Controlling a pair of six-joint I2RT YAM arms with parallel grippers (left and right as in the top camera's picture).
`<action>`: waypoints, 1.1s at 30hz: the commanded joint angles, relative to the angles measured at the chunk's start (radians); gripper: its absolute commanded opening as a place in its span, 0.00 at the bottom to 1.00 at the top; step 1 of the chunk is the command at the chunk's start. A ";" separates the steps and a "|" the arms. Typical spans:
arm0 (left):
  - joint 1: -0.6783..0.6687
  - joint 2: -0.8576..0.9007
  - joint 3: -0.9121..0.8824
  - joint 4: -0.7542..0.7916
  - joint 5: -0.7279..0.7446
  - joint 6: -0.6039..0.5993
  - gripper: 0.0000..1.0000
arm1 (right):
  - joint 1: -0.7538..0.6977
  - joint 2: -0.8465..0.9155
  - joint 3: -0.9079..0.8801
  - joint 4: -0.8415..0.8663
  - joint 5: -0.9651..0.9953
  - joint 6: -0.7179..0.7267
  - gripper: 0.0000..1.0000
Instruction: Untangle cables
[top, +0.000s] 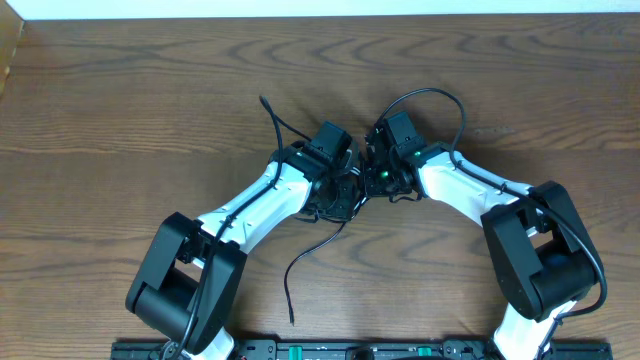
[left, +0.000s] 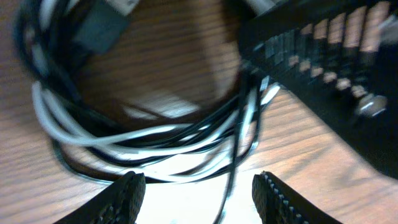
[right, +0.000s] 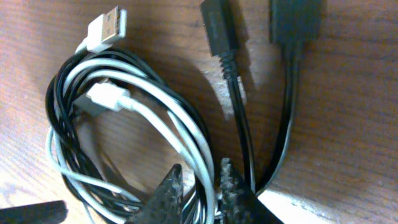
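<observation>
progress: hardly begun, by my reading. the white cable (right: 149, 106) and the black cable (right: 239, 106) lie wound together in one coil on the bench (top: 120, 120), at the middle, right under the two wrists. the loops of each run over and under those of the other, and no strand has been drawn out of the bundle.

free ends: the white usb plug (right: 106, 28) sticks out at the coil's edge. the small white plug (right: 102, 96) lies inside the loops. two black plugs (right: 217, 28) (right: 295, 22) lie side by side just outside the coil, their leads running back into it.

right gripper (right: 200, 186): jaws narrow, nipping the white cable where the loops bunch. whether a black strand is caught in the same pinch i cannot tell.

left gripper (left: 199, 196): jaws apart, holding nothing, poised over the near side of the coil with strands below the gap. that view is blurred.

overhead: a thin dark tail (top: 305, 265) trails from the coil toward the rig base. possibly the black cable's loose end, but too fine to be sure.

left to do: nearly all of it, namely lifting one cord's loops clear of the other's and laying the two apart.

surface and room: brown wood-grain bench, matte, grain running side to side. a pale strip (top: 320, 8) runs along the far edge. a black mounting rail (top: 350, 350) sits at the near edge. little else of the room shows.
</observation>
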 joint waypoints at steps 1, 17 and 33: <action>0.003 0.015 -0.008 -0.014 -0.063 0.019 0.59 | 0.004 0.021 0.011 0.021 0.018 0.011 0.04; 0.172 0.013 -0.007 -0.079 0.010 -0.045 0.59 | -0.230 0.011 0.013 0.069 -0.705 -0.175 0.01; 0.356 0.001 -0.005 0.079 0.553 -0.046 0.59 | -0.295 0.011 0.013 0.051 -0.771 -0.185 0.01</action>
